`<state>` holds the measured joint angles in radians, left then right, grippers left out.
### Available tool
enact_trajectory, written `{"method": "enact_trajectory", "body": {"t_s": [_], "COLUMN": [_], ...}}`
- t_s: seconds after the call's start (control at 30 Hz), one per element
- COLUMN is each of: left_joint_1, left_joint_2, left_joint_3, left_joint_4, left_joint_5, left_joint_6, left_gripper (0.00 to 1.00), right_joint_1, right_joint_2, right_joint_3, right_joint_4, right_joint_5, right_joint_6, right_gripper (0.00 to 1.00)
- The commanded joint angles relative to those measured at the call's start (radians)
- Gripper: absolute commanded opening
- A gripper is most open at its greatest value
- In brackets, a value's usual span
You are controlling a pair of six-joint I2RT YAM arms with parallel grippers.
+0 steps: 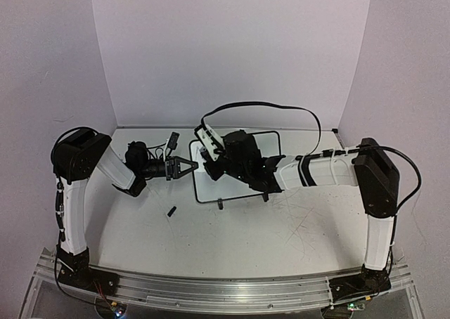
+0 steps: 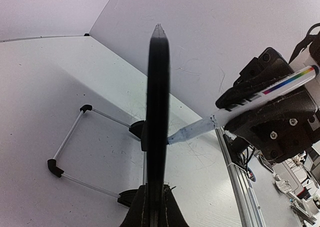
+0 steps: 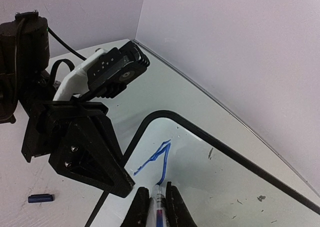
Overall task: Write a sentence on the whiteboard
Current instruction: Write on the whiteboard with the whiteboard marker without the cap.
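The whiteboard [image 1: 211, 191] stands tilted on its wire stand [image 2: 75, 152] at mid table. My left gripper [image 1: 193, 166] is shut on its left edge, and the left wrist view shows the board edge-on as a black strip [image 2: 158, 87] between the jaws. My right gripper [image 3: 158, 199] is shut on a white marker [image 3: 159, 209], tip touching the board [image 3: 215, 182]. Of the sentence, only blue strokes forming a peak [image 3: 159, 159] show near the board's upper left corner. From the left wrist view the marker [image 2: 240, 107] angles in from the right.
A blue marker cap [image 1: 171, 211] lies on the table in front of the board's left side, also visible as the cap [image 3: 40, 198] in the right wrist view. The white walls close in behind and on both sides. The scuffed tabletop [image 1: 295, 228] stretches toward the near rail.
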<state>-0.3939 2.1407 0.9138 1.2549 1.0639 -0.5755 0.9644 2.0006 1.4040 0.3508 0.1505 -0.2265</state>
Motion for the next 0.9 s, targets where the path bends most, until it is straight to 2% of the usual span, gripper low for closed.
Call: {"method": "enact_trajectory", "body": {"t_s": [0.0,0.6,0.87], "left_joint_1": [0.003,0.001,0.001], "left_joint_2": [-0.036,-0.035,-0.031], "left_joint_3": [-0.007,-0.01,-0.007], "left_joint_4": [-0.003,-0.005,-0.005], "left_joint_5": [0.02,0.019,0.021], "left_joint_6": [0.004,0.004,0.005], "left_gripper": [0.0,0.0,0.0], "right_joint_1": [0.0,-0.017,-0.018], "right_joint_2": [-0.039,0.005,-0.004], "right_joint_3": [0.0,0.11,0.09], "right_joint_4": [0.017,0.044,0.042], "right_joint_5": [0.027,0.12,0.088], "right_joint_6": [0.017,-0.023,-0.007], "right_gripper": [0.0,0.0,0.0]}}
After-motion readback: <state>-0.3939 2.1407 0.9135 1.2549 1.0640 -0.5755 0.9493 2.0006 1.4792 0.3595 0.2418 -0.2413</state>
